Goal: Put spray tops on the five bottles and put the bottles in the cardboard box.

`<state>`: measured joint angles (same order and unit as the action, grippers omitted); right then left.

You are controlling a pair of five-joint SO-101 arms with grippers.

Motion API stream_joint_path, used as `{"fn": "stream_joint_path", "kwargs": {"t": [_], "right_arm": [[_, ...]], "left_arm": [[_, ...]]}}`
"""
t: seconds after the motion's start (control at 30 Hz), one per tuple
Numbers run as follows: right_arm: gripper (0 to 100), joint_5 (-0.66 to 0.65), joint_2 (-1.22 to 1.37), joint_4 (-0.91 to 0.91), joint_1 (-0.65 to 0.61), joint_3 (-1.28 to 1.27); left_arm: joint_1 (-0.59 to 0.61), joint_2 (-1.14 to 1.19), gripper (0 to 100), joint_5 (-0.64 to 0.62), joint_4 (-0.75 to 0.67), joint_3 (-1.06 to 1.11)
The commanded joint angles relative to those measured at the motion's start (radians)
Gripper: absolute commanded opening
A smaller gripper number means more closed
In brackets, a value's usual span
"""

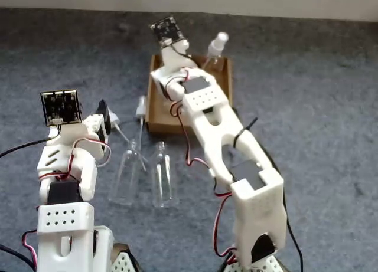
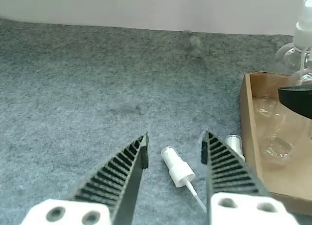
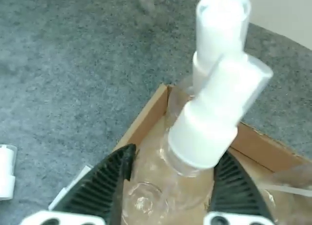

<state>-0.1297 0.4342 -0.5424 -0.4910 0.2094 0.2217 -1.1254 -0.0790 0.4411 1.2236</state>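
Grey carpet-like cloth covers the desk point(image 1: 319, 107) in the high view. The cardboard box point(image 1: 152, 104) sits toward the far side, and the right arm point(image 1: 218, 130) stretches over it, hiding much of its inside. A standing bottle point(image 1: 215, 51) with a spray top on is upright at the box's far corner. Two bare bottles point(image 1: 127, 177) point(image 1: 162, 176) lie side by side on the desk just short of the box's near wall, necks toward it, with no tops on. A second spray top point(image 1: 140, 110) lies just beside the box's outer wall on the left arm's side. A loose spray top point(image 1: 113, 117) lies a little farther from that wall, at the end of the left arm point(image 1: 65, 177).

From the left wrist, the left pincer point(image 2: 174, 142) is spread wide. The loose spray top lies flat on the desk between its jaws, touching neither, with its thin tube trailing. The second spray top shows past one jaw, close against the box wall. Inside the box lie clear bottles point(image 2: 273, 137), and the standing bottle rises at its far corner.

From the right wrist, the right pincer point(image 3: 175, 154) is over the inside of the box with a topped bottle point(image 3: 214, 117) in it, white spray top on. I cannot tell whether the pincer is clamped on it. The standing bottle's white top rises just behind, and clear glass shows below in the box.
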Motion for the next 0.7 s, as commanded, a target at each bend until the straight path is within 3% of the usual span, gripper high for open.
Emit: {"fn": "stream_joint_path", "kwargs": {"t": [0.0, 0.33, 0.5, 0.67], "right_arm": [[11.8, -0.006, -0.139, -0.002, -0.005, 0.051], [7.3, -0.011, -0.3, 0.071, 0.002, -0.151], [0.5, -0.012, -0.403, 0.124, 0.013, -0.24], [0.3, -0.158, -0.504, 0.325, -0.007, -0.456]], "left_arm": [[-0.016, 0.01, 14, -0.002, -0.02, -0.004], [-0.016, 0.01, 14, -0.002, -0.02, -0.004], [-0.016, 0.01, 14, -0.002, -0.02, -0.004], [-0.016, 0.01, 14, -0.002, -0.02, -0.004]]}}
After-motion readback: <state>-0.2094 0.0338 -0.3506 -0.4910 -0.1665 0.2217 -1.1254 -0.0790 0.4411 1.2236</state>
